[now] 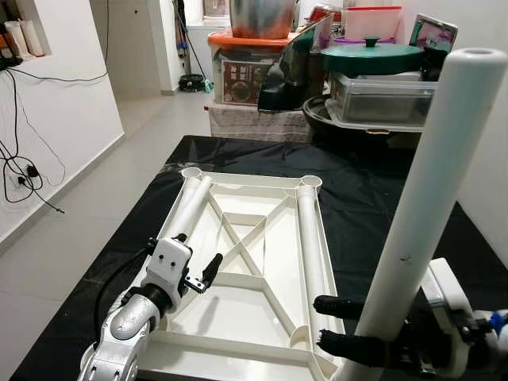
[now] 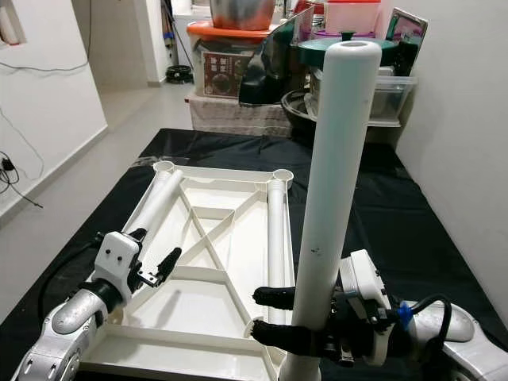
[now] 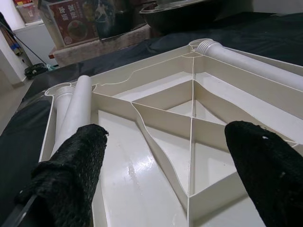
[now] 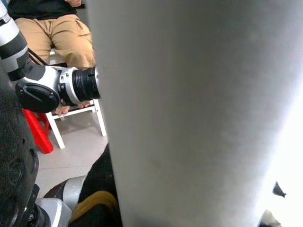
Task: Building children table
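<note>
Cables [image 1: 20, 171] trail down the white wall at the far left, above a pale tiled floor [image 1: 103, 198]. The left tool [image 1: 198, 270] hovers over the near left part of the upturned white tabletop [image 1: 246, 278], its two black fingers [image 3: 71, 175] spread wide apart and holding nothing. The tabletop lies underside up on the desk [image 1: 373, 198], which is covered in black cloth; ribs cross inside the tabletop's frame in an X. Two white legs lie side by side along the left edge of the frame, their far ends by the far left corner socket. A third leg [image 1: 311, 238] lies along the right edge, running back to the far right socket. The right tool [image 2: 278, 317] is closed around a fourth leg [image 2: 333, 182], gripping it low down and holding it nearly upright over the near right corner of the tabletop. Beyond the desk stand stacked plastic containers [image 1: 381, 99], a green lid [image 1: 371, 55] and a metal pot [image 1: 262, 17]. In the right wrist view, a seated person's legs [image 4: 61, 38] in tan trousers show behind the leg.
</note>
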`<state>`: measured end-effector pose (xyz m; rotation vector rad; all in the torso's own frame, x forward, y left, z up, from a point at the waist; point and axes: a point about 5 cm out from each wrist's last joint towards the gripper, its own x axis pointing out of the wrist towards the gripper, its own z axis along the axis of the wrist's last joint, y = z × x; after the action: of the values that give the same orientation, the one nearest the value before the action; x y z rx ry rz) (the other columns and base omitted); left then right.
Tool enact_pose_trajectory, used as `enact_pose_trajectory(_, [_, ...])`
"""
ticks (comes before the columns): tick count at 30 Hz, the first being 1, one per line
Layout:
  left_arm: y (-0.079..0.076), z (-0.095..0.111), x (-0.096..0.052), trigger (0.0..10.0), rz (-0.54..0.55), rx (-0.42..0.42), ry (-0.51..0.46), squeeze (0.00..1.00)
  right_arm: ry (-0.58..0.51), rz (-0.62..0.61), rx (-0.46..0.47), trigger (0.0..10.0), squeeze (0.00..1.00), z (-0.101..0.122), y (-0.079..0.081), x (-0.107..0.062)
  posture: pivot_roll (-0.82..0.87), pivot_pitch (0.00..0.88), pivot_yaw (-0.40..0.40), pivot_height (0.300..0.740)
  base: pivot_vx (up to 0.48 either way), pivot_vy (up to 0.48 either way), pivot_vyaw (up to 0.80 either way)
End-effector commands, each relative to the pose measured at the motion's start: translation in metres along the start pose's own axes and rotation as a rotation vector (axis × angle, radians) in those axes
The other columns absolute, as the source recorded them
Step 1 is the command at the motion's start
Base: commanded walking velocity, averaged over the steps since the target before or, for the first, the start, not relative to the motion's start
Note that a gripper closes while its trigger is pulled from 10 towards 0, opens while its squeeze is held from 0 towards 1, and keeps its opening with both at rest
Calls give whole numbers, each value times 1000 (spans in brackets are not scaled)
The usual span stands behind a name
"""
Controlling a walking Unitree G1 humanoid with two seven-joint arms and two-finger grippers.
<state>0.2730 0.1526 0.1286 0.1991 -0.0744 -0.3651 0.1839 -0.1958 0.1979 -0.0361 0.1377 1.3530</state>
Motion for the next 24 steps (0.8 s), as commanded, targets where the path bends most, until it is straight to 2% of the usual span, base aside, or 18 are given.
enact_pose_trajectory(1, [-2, -3, 0, 10000, -5, 11, 10, 0, 42, -37, 148, 0, 0, -32, 0, 7, 26, 0, -29, 740, 0, 0, 0])
enact_pose_trajectory(7, [0, -4, -1, 10000, 10, 15, 12, 0, -29, -184, 79, 0, 0, -33, -17, 22, 29, 0, -30, 740, 0, 0, 0])
enact_pose_trajectory(10, [0, -4, -1, 10000, 10, 16, 12, 0, -47, -190, 78, 0, 0, -33, -19, 28, 32, 0, -31, 740, 0, 0, 0])
enact_pose_trajectory(17, [1, -3, -1, 10000, 13, 24, 11, 0, -24, -156, 92, 0, 0, -43, -14, 39, 37, 0, -37, 740, 0, 0, 0])
enact_pose_trajectory(24, [0, -4, -1, 10000, 15, 26, 11, 0, -18, -200, 57, 0, 0, -46, -23, 45, 36, 0, -39, 740, 0, 0, 0])
